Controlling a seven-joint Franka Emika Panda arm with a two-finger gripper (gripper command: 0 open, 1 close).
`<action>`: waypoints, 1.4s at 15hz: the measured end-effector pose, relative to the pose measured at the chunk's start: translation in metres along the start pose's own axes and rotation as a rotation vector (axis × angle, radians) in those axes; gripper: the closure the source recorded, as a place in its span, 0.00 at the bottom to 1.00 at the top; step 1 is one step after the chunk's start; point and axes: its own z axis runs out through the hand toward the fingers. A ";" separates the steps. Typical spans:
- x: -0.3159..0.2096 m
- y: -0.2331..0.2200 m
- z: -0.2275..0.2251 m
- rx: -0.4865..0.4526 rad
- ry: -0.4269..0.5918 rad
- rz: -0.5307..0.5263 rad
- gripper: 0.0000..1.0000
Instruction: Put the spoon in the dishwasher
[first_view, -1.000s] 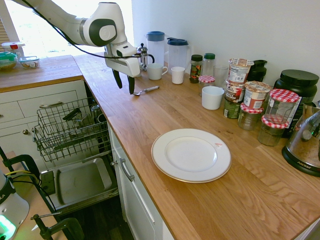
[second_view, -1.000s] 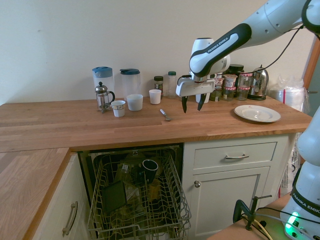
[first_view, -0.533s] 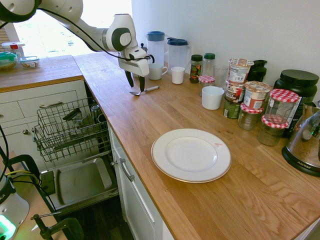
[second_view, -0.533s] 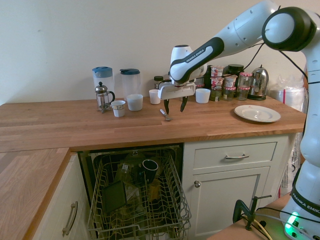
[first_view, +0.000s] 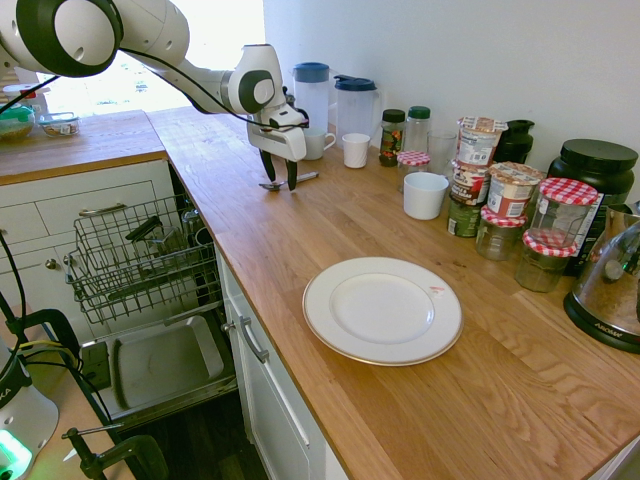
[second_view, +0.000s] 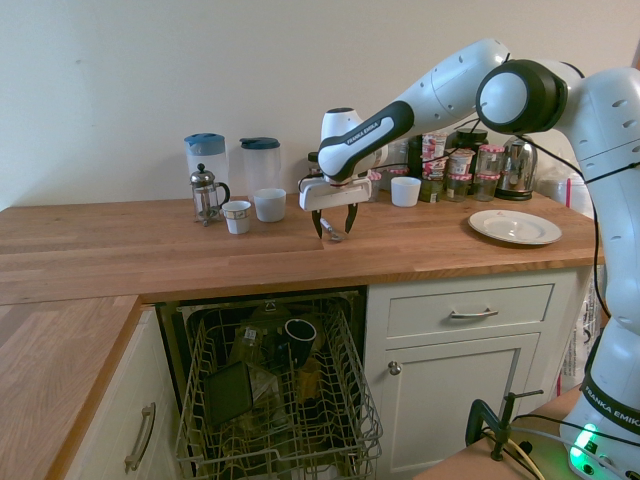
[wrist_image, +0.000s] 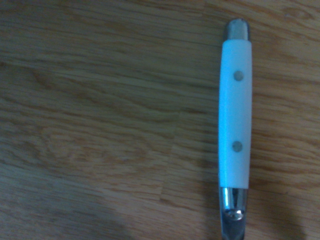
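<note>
Between the spread fingers (second_view: 322, 228) lies the spoon (second_view: 333, 235), on the counter (second_view: 150, 250).

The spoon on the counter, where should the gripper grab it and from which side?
Take the spoon by its slim straight handle, from straight above. It lies flat on the worktop, and the open gripper already straddles it.

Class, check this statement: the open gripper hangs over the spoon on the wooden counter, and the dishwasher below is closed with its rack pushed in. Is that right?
Not quite. The dishwasher is open, with its rack pulled out, as the second exterior view shows. The rest holds: the open gripper hangs over the spoon on the wooden counter.
</note>
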 end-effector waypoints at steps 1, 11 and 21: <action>0.000 0.000 0.000 0.000 -0.003 0.003 1.00; 0.002 0.001 0.001 0.004 -0.037 0.036 1.00; 0.008 0.004 0.002 0.020 -0.075 0.089 1.00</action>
